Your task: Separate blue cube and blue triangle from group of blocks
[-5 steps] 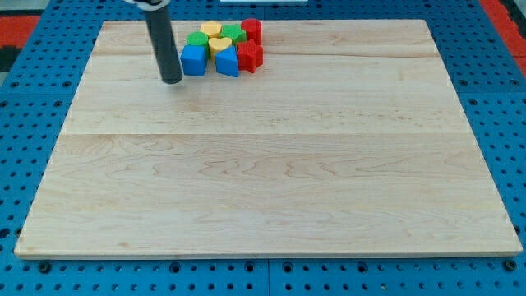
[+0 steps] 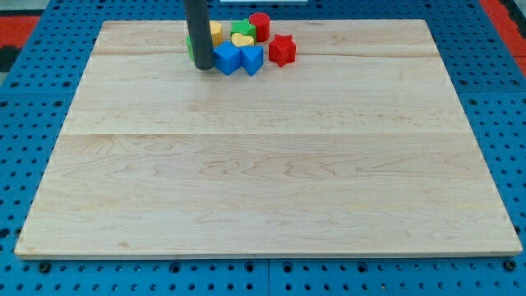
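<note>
My tip (image 2: 203,68) stands at the view's top, touching the left side of the blue cube (image 2: 226,58). The blue triangle (image 2: 252,59) lies right of the cube, against it. Behind them sit a yellow heart (image 2: 242,39), a green block (image 2: 242,29) and a red cylinder (image 2: 260,25). A red star-shaped block (image 2: 282,50) lies just right of the blue triangle. A yellow block (image 2: 215,33) and a green block (image 2: 189,45) are partly hidden behind the rod.
The wooden board (image 2: 263,164) lies on a blue pegboard table (image 2: 33,99). The group of blocks sits close to the board's top edge.
My tip has moved right and pushed the blue cube and blue triangle to the right. The red star-shaped block and red cylinder have shifted right too; the cluster has been rearranged.
</note>
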Controlling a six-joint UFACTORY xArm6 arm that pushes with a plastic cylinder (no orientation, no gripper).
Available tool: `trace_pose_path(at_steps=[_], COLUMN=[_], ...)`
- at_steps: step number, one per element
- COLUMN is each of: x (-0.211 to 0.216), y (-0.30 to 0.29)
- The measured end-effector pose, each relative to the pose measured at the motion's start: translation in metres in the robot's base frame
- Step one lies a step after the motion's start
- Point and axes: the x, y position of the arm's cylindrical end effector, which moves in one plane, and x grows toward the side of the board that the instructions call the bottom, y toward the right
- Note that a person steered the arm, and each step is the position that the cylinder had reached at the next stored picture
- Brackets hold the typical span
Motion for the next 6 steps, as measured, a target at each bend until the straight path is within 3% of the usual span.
trace_pose_path(at_steps=[1,4,6], x=[-0.018,-0.023,-0.006], y=[-0.017,0.088,0.112])
